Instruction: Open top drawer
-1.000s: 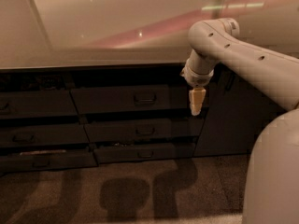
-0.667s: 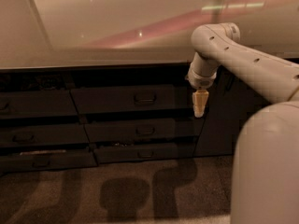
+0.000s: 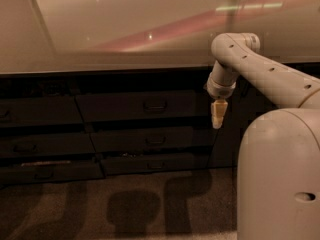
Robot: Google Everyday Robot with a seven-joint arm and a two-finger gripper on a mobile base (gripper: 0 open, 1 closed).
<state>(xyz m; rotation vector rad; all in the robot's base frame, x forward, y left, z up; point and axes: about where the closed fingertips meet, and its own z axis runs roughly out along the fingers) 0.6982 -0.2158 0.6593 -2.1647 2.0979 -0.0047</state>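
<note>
The top drawer (image 3: pixel 120 106) is a wide dark grey front just under the counter, with a small loop pull (image 3: pixel 155 105) at its middle. It is closed. My gripper (image 3: pixel 218 119) hangs from the arm with its pale yellow fingers (image 3: pixel 218 112) pointing down and wide open, holding nothing. It is at the height of the top drawer, just past the drawer's right edge, to the right of the pull. I cannot tell how far in front of the cabinet it is.
Two shorter drawers (image 3: pixel 150 140) lie below the top drawer, and more drawers (image 3: pixel 35 144) stand to the left. A tall dark cabinet door (image 3: pixel 230 144) is behind the gripper. The pale counter (image 3: pixel 125 39) runs above. My body (image 3: pixel 280 179) fills the lower right. Carpet (image 3: pixel 100 209) lies below.
The gripper has shifted a little to the right and slightly down. My body takes up more of the lower right. The drawer has not moved.
</note>
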